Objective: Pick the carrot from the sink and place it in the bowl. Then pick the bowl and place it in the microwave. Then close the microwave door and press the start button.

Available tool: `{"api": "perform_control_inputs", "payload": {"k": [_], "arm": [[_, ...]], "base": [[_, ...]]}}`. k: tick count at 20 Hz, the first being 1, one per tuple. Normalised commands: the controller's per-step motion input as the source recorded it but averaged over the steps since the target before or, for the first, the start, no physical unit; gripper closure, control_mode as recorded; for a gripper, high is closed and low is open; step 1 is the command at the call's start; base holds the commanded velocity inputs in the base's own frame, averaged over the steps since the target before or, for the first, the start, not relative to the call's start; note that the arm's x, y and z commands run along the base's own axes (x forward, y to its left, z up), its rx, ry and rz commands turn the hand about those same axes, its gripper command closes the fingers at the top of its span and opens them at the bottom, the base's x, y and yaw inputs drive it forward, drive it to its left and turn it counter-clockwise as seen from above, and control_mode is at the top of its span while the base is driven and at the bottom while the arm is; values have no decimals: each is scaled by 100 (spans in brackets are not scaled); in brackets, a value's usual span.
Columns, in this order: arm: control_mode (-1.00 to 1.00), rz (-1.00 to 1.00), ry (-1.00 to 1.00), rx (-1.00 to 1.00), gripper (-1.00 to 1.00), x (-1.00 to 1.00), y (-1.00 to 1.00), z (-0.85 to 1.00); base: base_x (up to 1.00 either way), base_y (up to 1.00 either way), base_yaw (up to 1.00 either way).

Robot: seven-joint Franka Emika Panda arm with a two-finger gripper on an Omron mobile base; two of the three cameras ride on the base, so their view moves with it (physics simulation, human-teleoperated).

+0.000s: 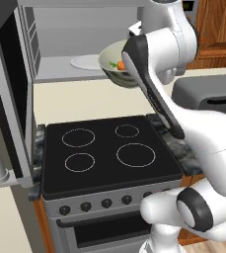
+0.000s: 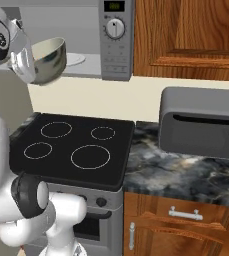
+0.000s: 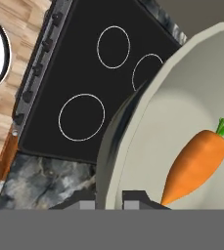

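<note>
Now the gripper (image 3: pixel 108 201) holds the bowl (image 1: pixel 115 63) by its rim: in the hand view the two dark fingertips (image 3: pixel 135 197) stand narrow, one on each side of the bowl's wall. The bowl is in the air, tilted, above the back edge of the black stovetop (image 1: pixel 107 150) and just in front of the open microwave (image 2: pixel 88 37). The carrot (image 3: pixel 196 166) lies inside the bowl, its green tip pointing up toward the far rim in the hand view; from the left base view a small orange part of it shows over the bowl's edge. Inside the microwave the white turntable plate (image 1: pixel 87 62) is bare, near the bowl but not touching it. The microwave door (image 1: pixel 11 94) stands swung open at the left side. A grey bread-box-like container (image 2: pixel 203 122) sits on the marbled counter (image 2: pixel 176 175), to the right of the stovetop, well apart from the bowl.
</note>
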Motion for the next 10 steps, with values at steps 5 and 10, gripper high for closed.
{"api": "perform_control_inputs", "payload": {"k": [5, 10], "arm": [[-100, -2, 4, 0, 100, 87, 0, 0], [-100, 0, -2, 0, 100, 49, 7, 0]], "base": [[0, 0, 0], [0, 0, 0]]}}
